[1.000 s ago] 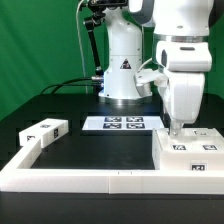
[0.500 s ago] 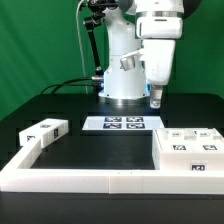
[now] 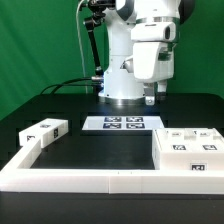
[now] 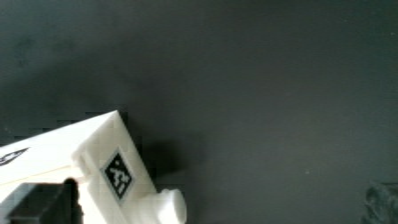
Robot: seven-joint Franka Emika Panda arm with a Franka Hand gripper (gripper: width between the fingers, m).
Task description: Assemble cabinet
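Likely light, stiff, slick: white matte plastic cabinet box [image 3: 188, 150] at four o'clock; pinch across one wall. White two-finger gripper [image 3: 150, 98]: spread.

A black table [image 3: 95, 152] spreads out before a green backdrop [image 3: 40, 40]. The marker board [image 3: 122, 124] lies flat toward the table's far side, tags facing up. A long low white border rail [image 3: 85, 180] runs along the near edge, turning back at the exterior view's left.

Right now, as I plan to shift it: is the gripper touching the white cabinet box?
Apart. The exterior view shows the gripper hanging high, a clear gap to the cabinet box.
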